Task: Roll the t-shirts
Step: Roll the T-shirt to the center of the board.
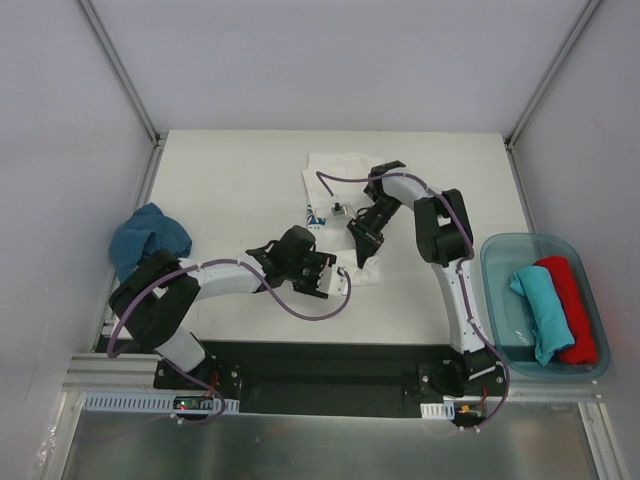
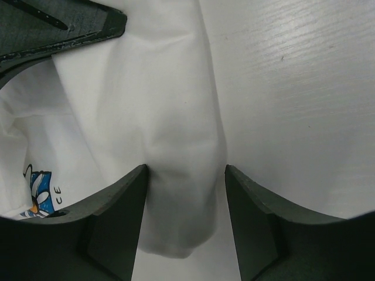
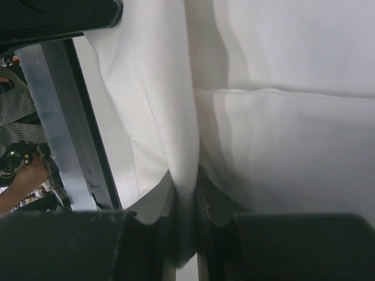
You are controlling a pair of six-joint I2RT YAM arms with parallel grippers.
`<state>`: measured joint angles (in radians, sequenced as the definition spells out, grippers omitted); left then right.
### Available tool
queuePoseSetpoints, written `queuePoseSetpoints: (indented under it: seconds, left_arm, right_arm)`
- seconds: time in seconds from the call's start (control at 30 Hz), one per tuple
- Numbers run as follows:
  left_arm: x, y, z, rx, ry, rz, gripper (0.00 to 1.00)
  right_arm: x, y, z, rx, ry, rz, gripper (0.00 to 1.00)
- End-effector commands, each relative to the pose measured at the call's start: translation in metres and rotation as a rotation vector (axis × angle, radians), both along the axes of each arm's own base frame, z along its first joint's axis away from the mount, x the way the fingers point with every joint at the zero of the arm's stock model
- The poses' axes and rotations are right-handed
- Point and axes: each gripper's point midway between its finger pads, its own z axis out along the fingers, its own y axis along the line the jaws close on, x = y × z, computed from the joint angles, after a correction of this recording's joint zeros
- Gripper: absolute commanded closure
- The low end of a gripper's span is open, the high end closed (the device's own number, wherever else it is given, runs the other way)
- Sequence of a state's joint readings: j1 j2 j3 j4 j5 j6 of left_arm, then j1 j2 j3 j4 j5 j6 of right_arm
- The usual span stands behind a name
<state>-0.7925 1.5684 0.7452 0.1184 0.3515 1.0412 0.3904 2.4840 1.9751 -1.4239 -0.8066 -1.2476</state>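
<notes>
The white t-shirt (image 1: 335, 170) lies crumpled at the table's middle, its blue daisy print (image 1: 316, 217) partly showing. My left gripper (image 1: 338, 283) is at its near edge. In the left wrist view (image 2: 186, 175) it is open, with a hanging fold of the white shirt (image 2: 170, 105) filling the gap between the fingers; the daisy print (image 2: 40, 190) is at the lower left. My right gripper (image 1: 358, 255) is just beside it. In the right wrist view (image 3: 186, 193) it is shut on a pinched fold of the white shirt (image 3: 281, 129).
A dark blue t-shirt (image 1: 148, 238) lies bunched at the table's left edge. A clear blue bin (image 1: 497, 250) at the right holds a rolled teal t-shirt (image 1: 540, 305) and a rolled red t-shirt (image 1: 572, 300). Grey walls surround the table.
</notes>
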Motion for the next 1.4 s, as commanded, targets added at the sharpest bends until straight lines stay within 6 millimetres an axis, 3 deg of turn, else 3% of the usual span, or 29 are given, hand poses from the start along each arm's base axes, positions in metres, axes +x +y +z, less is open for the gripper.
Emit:
queuePoseSetpoints:
  seconds: [0.0, 0.07, 0.13, 0.23, 0.27, 0.3, 0.33, 0.37, 0.43, 0.47, 0.5, 0.53, 0.57, 0.6, 0.63, 0.67, 0.7, 0.77, 0.8, 0.9, 0.93, 0.97, 1.0, 1.07, 1.17, 1.37]
  left_arm:
    - [-0.003, 0.01, -0.015, 0.105, -0.012, -0.072, 0.47]
    - [-0.004, 0.013, -0.024, 0.137, 0.001, -0.088, 0.5]
    - [-0.007, 0.013, -0.028, 0.159, 0.045, -0.107, 0.61]
    - [-0.008, 0.011, -0.028, 0.16, 0.085, -0.118, 0.78]
    - [-0.008, 0.011, -0.027, 0.159, 0.09, -0.121, 0.82]
    - [-0.006, 0.011, -0.026, 0.161, 0.091, -0.122, 0.86]
    - [-0.006, 0.012, -0.027, 0.165, 0.095, -0.132, 0.91]
    - [-0.007, 0.011, -0.025, 0.162, 0.109, -0.14, 0.94]
    - [-0.005, 0.011, -0.024, 0.151, 0.151, -0.128, 0.99]
    - [-0.008, 0.008, -0.017, 0.132, 0.191, -0.134, 1.0]
    - [-0.008, 0.006, -0.015, 0.118, 0.223, -0.113, 1.0]
    - [-0.003, 0.006, -0.01, 0.098, 0.249, -0.092, 1.0]
    - [0.0, -0.001, 0.001, 0.069, 0.278, -0.082, 1.0]
    - [-0.004, -0.005, 0.004, 0.044, 0.356, -0.067, 1.0]
    - [-0.003, -0.007, 0.009, 0.029, 0.394, -0.057, 1.0]
    - [0.006, -0.015, 0.022, 0.001, 0.402, -0.051, 1.0]
    - [-0.004, -0.015, 0.022, -0.004, 0.496, -0.039, 1.0]
    - [0.002, -0.022, 0.035, -0.046, 0.539, -0.024, 1.0]
    - [-0.002, -0.022, 0.034, -0.046, 0.59, -0.014, 1.0]
    - [-0.003, -0.025, 0.038, -0.065, 0.637, -0.014, 1.0]
    - [-0.007, -0.025, 0.039, -0.067, 0.666, -0.017, 1.0]
    - [-0.006, -0.026, 0.041, -0.071, 0.672, -0.016, 1.0]
    - [-0.006, -0.024, 0.039, -0.069, 0.693, -0.006, 1.0]
    - [-0.006, -0.026, 0.044, -0.086, 0.735, 0.001, 1.0]
    - [-0.002, -0.025, 0.046, -0.104, 0.79, 0.03, 1.0]
    - [0.006, -0.025, 0.046, -0.128, 0.818, 0.045, 1.0]
  right_arm:
    - [-0.028, -0.022, 0.024, -0.094, 0.196, 0.01, 0.86]
    - [-0.027, -0.022, 0.027, -0.073, 0.194, -0.001, 0.82]
    - [-0.024, -0.024, 0.031, -0.034, 0.178, -0.011, 0.74]
    - [-0.003, -0.029, 0.058, 0.052, 0.118, -0.14, 0.61]
    - [0.007, -0.026, 0.083, 0.119, 0.08, -0.202, 0.58]
    - [0.025, -0.034, 0.103, 0.159, 0.016, -0.259, 0.52]
    - [0.032, -0.038, 0.119, 0.189, -0.029, -0.286, 0.38]
    - [0.035, -0.043, 0.152, 0.238, -0.134, -0.303, 0.17]
    - [0.05, -0.062, 0.171, 0.245, -0.306, -0.348, 0.01]
    - [0.052, -0.07, 0.183, 0.207, -0.376, -0.404, 0.04]
    - [0.081, -0.078, 0.231, 0.257, -0.767, -0.433, 0.04]
    - [0.076, -0.106, 0.194, 0.082, -0.877, -0.502, 0.04]
    - [0.08, -0.115, 0.194, 0.065, -1.036, -0.566, 0.04]
    - [0.088, -0.111, 0.278, 0.232, -1.48, -0.579, 0.04]
    - [0.07, -0.109, 0.222, 0.218, -1.459, -0.536, 0.04]
    - [0.059, -0.103, 0.218, 0.236, -1.481, -0.504, 0.04]
    - [0.039, -0.09, 0.203, 0.251, -1.443, -0.414, 0.04]
    - [-0.01, -0.065, 0.181, 0.37, -1.25, -0.209, 0.04]
    - [-0.05, -0.06, 0.156, 0.366, -1.073, -0.109, 0.01]
    - [-0.065, -0.045, 0.128, 0.281, -0.973, -0.038, 0.07]
    - [-0.059, -0.046, 0.121, 0.232, -1.002, -0.026, 0.07]
    - [-0.047, -0.037, 0.126, 0.265, -1.087, -0.017, 0.07]
    - [-0.052, -0.034, 0.114, 0.275, -1.101, 0.003, 0.07]
    - [-0.044, -0.025, 0.111, 0.32, -1.214, 0.062, 0.04]
    - [-0.05, -0.016, 0.088, 0.33, -1.199, 0.159, 0.04]
    - [-0.038, 0.0, 0.074, 0.33, -1.18, 0.201, 0.04]
